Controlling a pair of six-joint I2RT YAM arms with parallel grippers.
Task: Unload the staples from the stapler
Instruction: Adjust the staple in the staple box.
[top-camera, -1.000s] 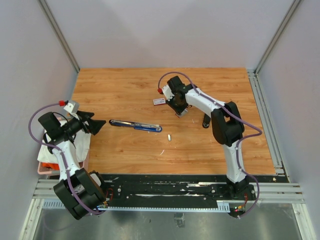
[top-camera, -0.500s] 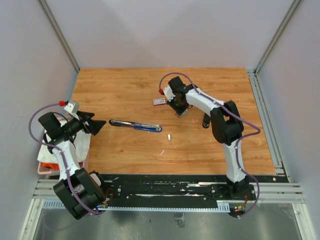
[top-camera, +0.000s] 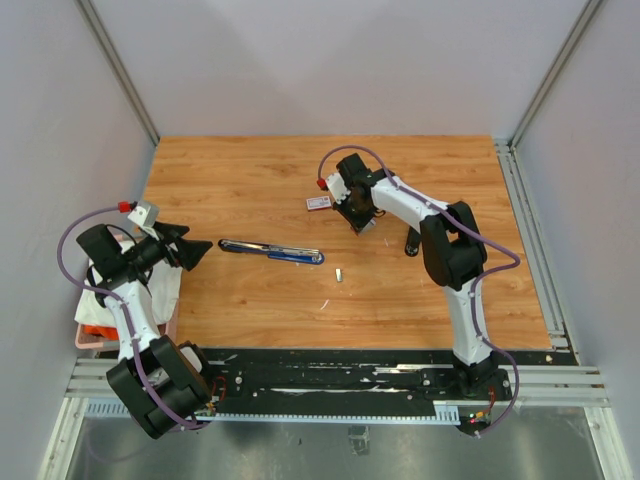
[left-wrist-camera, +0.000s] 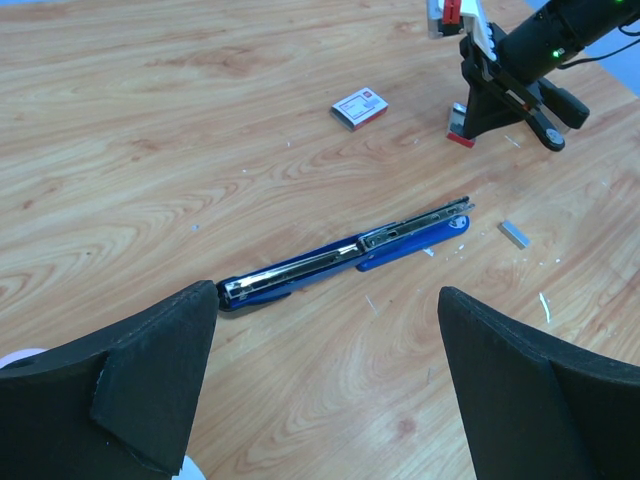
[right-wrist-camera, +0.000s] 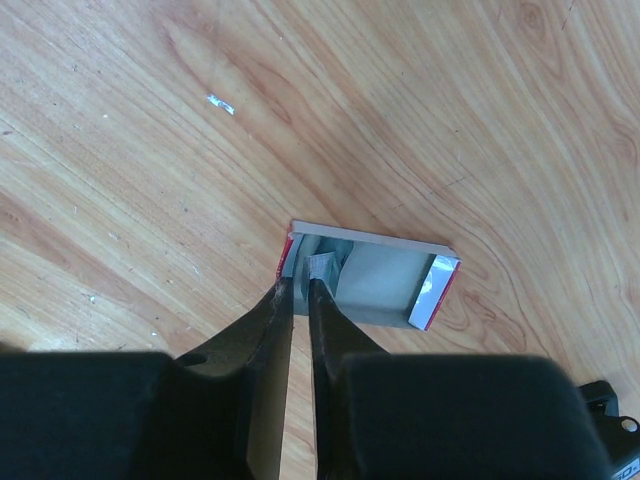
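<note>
The blue stapler (top-camera: 270, 250) (left-wrist-camera: 350, 257) lies opened out flat in mid-table, its metal rail facing up. One short silvery bar of staples (top-camera: 339, 273) (left-wrist-camera: 514, 232) rests on the wood just past its right end. My right gripper (top-camera: 358, 224) (right-wrist-camera: 300, 276) points down behind it, jaws nearly together and pinching the end wall of a small grey open tray (right-wrist-camera: 385, 280) (left-wrist-camera: 459, 128) with red ends. A small grey block shows inside the tray at the right fingertip. My left gripper (top-camera: 192, 252) (left-wrist-camera: 328, 296) hovers wide open left of the stapler, holding nothing.
A small red-and-white box (top-camera: 319, 202) (left-wrist-camera: 359, 107) lies left of the right gripper. A small black part (top-camera: 411, 242) rests by the right arm. A pink bin with white cloth (top-camera: 92, 322) sits off the table's left edge. Grey walls enclose the table.
The right gripper's jaws have narrowed a little on the tray and the hand has shifted slightly. The left arm, stapler and loose staples have not moved.
</note>
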